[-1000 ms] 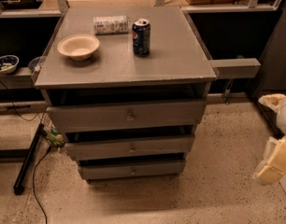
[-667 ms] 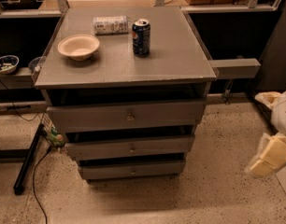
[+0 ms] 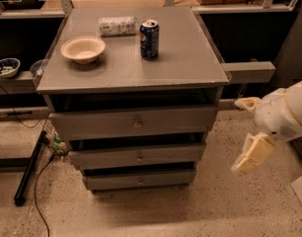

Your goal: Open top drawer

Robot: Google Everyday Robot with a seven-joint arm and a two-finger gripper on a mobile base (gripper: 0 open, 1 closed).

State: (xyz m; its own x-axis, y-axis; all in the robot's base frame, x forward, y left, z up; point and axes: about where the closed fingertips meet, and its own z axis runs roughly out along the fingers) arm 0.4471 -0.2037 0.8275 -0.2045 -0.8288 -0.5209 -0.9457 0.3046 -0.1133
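Observation:
The top drawer is the widest grey front, just under the cabinet top, with a small round metal knob at its centre. A dark gap shows above its front edge. Two slimmer drawer fronts sit below it. My gripper is to the right of the cabinet, above the floor, at about the height of the cabinet top and apart from the drawers. Its cream fingers stand apart and hold nothing.
On the cabinet top stand a cream bowl, a blue soda can and a lying silver can. A grey ledge juts out at the right. A black pole and cable lie on the floor at the left.
My gripper has moved left, closer to the cabinet's right side. The drawers and the things on top have not moved.

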